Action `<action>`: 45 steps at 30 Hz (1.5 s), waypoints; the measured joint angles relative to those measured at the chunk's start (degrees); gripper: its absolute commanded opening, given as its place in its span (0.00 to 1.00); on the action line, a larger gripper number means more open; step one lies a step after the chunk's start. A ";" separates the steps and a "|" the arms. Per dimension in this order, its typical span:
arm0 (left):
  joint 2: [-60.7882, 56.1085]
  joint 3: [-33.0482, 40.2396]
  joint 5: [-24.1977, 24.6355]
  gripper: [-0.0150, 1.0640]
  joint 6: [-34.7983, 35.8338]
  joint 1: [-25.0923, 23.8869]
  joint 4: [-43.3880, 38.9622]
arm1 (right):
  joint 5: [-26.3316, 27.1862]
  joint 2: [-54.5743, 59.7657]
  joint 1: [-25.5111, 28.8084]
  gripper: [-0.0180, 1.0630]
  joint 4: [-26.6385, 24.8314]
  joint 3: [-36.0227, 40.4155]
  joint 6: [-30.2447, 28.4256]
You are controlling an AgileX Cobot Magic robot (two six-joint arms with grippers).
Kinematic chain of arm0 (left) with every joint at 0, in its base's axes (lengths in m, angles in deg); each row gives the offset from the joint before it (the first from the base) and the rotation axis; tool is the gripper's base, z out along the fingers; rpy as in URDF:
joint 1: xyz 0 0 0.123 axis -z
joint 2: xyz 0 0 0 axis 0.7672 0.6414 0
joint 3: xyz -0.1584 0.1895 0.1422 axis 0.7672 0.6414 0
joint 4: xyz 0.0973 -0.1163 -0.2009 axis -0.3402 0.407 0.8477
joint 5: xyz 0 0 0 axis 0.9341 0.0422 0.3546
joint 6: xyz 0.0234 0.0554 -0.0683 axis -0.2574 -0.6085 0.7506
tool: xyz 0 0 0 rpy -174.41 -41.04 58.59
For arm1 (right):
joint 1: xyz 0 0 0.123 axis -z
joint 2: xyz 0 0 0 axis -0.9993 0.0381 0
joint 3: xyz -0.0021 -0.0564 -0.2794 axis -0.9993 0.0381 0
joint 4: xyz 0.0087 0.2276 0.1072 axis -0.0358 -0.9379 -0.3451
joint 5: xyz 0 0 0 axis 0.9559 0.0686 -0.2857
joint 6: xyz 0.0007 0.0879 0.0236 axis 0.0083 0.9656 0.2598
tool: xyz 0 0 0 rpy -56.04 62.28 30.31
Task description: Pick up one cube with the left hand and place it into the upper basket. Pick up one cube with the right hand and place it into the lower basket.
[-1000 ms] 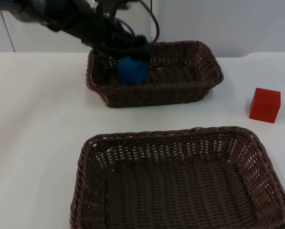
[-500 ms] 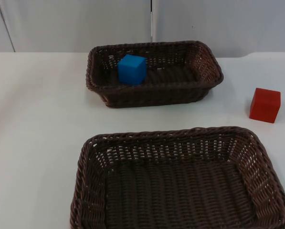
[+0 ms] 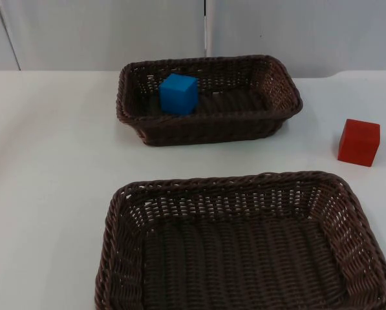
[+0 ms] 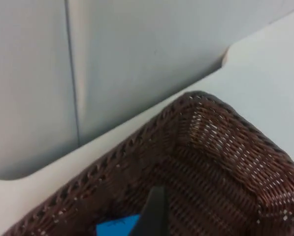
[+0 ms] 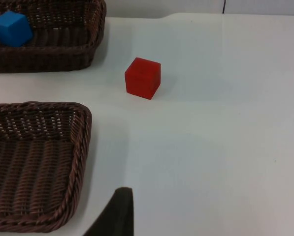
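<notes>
White table, three things on it
Upper basket (nearest the wall), lower basket nearer the camera, red cube standing apart on bare surface.

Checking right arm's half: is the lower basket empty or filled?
Empty: the lower basket holds only bare weave, and the red cube sits on the table beside it.
</notes>
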 measured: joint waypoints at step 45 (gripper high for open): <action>-12.56 1.36 16.74 0.74 7.51 -4.32 -1.88 | 0.00 0.00 0.00 0.99 0.00 0.00 0.00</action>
